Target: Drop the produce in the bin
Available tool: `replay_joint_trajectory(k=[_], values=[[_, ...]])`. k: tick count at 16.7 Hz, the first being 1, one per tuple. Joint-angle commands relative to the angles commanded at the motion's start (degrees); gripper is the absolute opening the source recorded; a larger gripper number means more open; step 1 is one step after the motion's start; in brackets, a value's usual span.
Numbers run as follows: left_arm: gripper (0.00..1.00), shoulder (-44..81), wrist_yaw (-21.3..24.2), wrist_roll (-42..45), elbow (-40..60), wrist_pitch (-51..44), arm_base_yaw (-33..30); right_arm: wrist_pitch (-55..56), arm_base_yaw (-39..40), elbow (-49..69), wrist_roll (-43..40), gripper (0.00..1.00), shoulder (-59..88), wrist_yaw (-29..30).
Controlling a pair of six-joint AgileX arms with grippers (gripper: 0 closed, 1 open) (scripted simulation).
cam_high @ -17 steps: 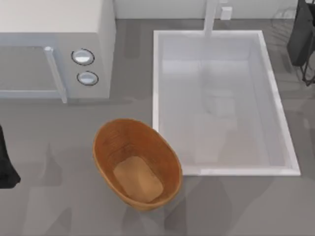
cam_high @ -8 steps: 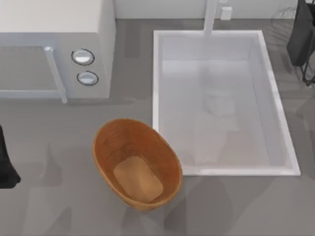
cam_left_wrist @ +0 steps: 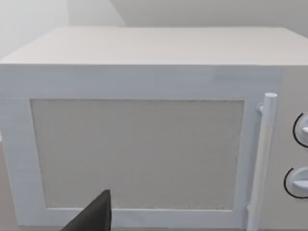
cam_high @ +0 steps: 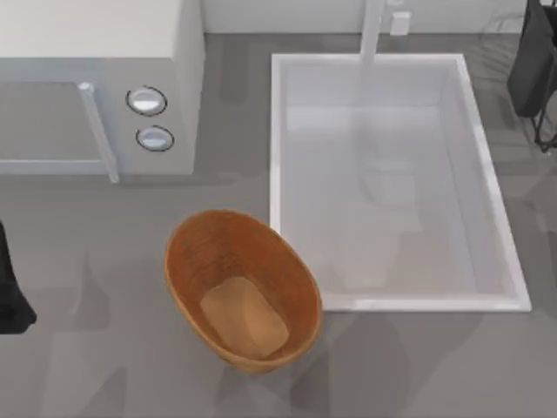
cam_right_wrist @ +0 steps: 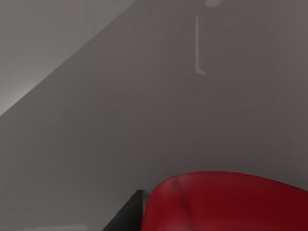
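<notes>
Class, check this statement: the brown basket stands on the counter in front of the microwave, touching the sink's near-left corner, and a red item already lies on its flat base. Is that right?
One point is wrong: the top view shows the basket with a bare base, nothing in it. The red item appears in the right wrist view, close up beside a dark finger, not in the basket. The rest stands: the basket sits in front of the microwave, at the sink corner.

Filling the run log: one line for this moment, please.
basket: empty | red produce: by right pincer, bottom right of right wrist view | left arm: parked left edge | drop: not done
</notes>
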Motion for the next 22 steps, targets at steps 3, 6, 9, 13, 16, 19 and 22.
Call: replay_joint_trajectory(k=[3,6,9,13,16,19,22], values=[[1.00,0.00,0.00,0.00,0.00,0.00,0.00,-1.52,0.13,-0.21,0.90,0.00,-1.04,-0.81],[1.00,0.00,0.00,0.00,0.00,0.00,0.00,-3.76,0.04,1.96,0.74,0.00,-1.36,-0.80],[1.00,0.00,0.00,0.00,0.00,0.00,0.00,-11.49,0.00,8.01,0.39,0.00,-2.80,-0.77],[1.00,0.00,0.00,0.00,0.00,0.00,0.00,-26.14,-0.09,17.71,0.26,0.00,-5.90,-0.81],[1.00,0.00,0.00,0.00,0.00,0.00,0.00,-32.70,-0.14,23.10,0.43,0.00,-8.28,-0.86],[1.00,0.00,0.00,0.00,0.00,0.00,0.00,-34.01,-0.14,24.32,0.51,0.00,-8.98,-0.87],[1.00,0.00,0.00,0.00,0.00,0.00,0.00,-33.89,0.01,24.19,0.61,0.00,-8.79,-0.88]])
